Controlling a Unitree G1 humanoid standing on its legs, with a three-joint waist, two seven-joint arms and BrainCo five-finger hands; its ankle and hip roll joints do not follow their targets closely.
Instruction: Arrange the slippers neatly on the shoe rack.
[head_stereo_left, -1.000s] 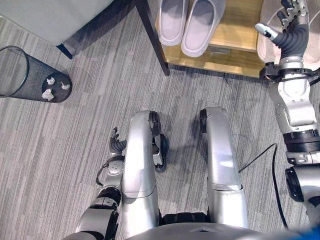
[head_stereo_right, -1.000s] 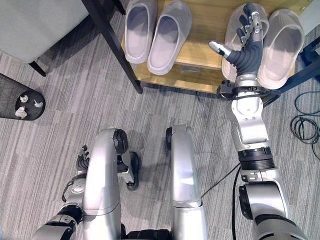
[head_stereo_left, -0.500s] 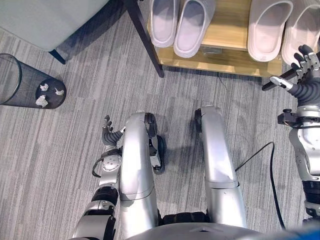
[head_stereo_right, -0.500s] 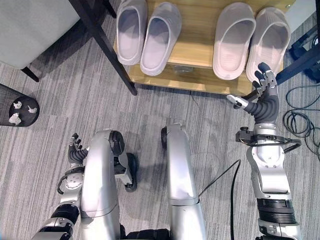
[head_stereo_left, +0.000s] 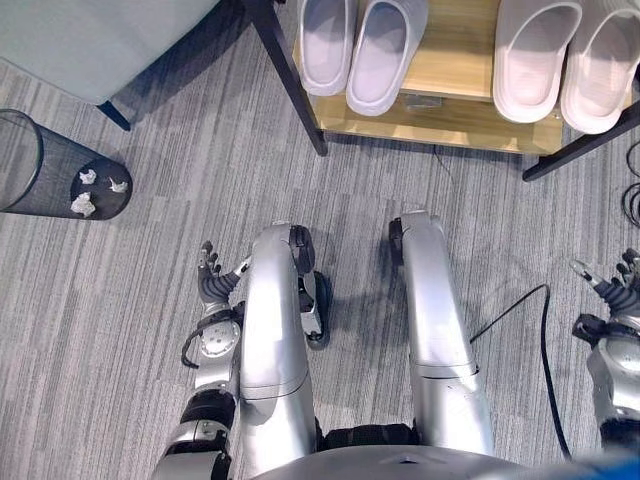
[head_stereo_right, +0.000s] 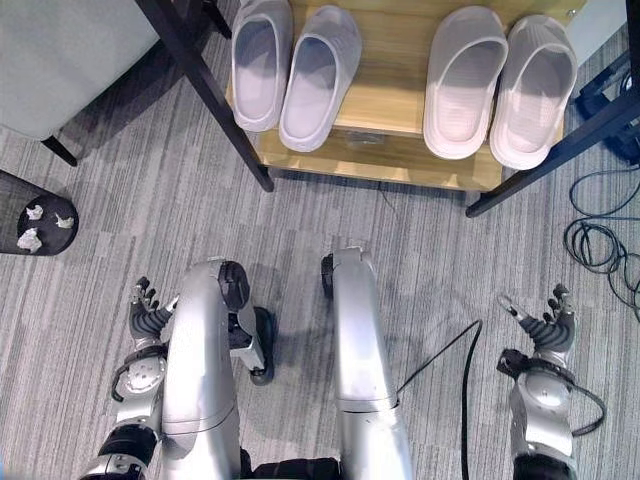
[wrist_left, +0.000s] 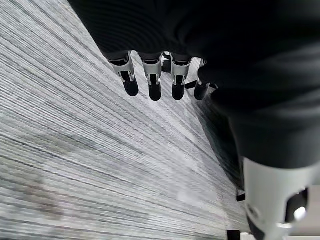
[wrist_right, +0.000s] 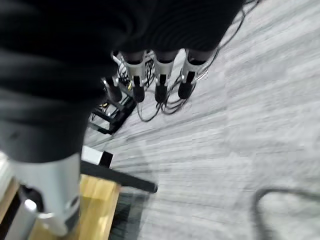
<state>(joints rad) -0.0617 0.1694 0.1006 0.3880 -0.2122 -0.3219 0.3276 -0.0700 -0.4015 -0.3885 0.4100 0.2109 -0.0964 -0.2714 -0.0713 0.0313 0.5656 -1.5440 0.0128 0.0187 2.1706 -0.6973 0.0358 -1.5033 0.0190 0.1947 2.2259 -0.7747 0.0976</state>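
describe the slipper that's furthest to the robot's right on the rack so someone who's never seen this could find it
Find the low wooden shoe rack ahead of the robot, holding two pairs of pale slippers. In the right-hand pair, take the outer slipper, nearest the dark diagonal bar. No slipper lies beyond it.

Grey striped carpet (head_stereo_left: 130, 290); black mesh wastebasket (head_stereo_left: 40, 160) at left.

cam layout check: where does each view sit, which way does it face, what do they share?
Left eye view: head, facing down at the shoe rack, slippers, a mesh bin; left hand low left.
Right eye view: head, same scene slightly offset; right hand low right.
Left wrist view: along the left hand, over grey carpet.
Right wrist view: along the right hand, toward the rack's corner.
Shared: both eyes show all four slippers; both wrist views show carpet.
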